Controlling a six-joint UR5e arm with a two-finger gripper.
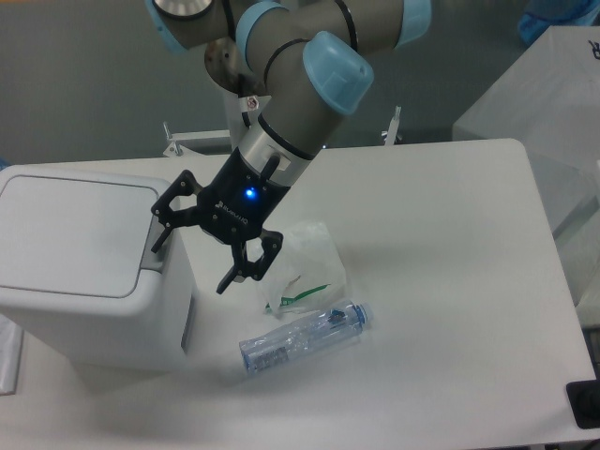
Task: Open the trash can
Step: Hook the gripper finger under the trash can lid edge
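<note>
The trash can [89,267] stands at the left edge of the desk [450,281]. It is a large white plastic bin, boxy with rounded corners. Its flat lid [75,230] lies closed, flush with the top. A grey push-button strip runs along the lid's right edge, and 1 finger [161,230] of the end effector partly covers it.

The end effector [192,255] hangs at the bin's right side with its 2 black fingers spread wide, holding nothing. The upper finger reaches over the button strip; whether it touches cannot be told. The lower finger points down toward the desk just beside the bin's right wall. A blue light glows on the end effector's body.

Just to the right lies a crumpled clear plastic bag [305,272] with green print. Below it, a clear plastic bottle [305,339] lies on its side, touching the bag.
</note>
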